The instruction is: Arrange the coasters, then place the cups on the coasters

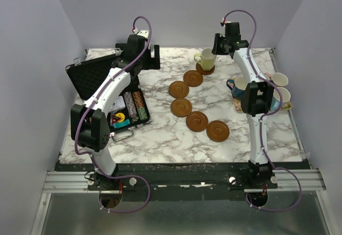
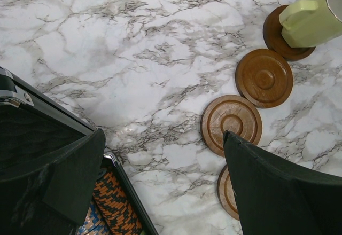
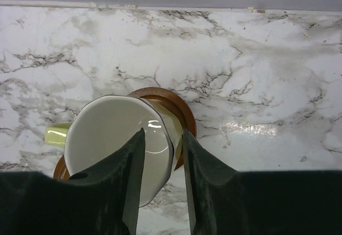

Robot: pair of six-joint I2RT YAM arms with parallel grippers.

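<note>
A pale yellow-green cup (image 1: 207, 59) stands on the far coaster (image 1: 206, 70) near the back of the table. My right gripper (image 1: 217, 48) is over it, open, with one finger inside the cup (image 3: 107, 139) and the other outside its wall, a small gap on each side. The coaster (image 3: 179, 104) shows under the cup. Several bare coasters (image 1: 181, 107) run in a line toward the front right. My left gripper (image 2: 163, 136) hangs open and empty above the marble, left of those coasters (image 2: 231, 122). More cups (image 1: 238, 87) stand at the right.
An open black case (image 1: 93, 72) of poker chips (image 1: 136, 107) lies at the left, its edge under my left gripper (image 1: 152, 56). A floral tray (image 1: 289, 106) at the right edge holds the other cups. Grey walls close in the table.
</note>
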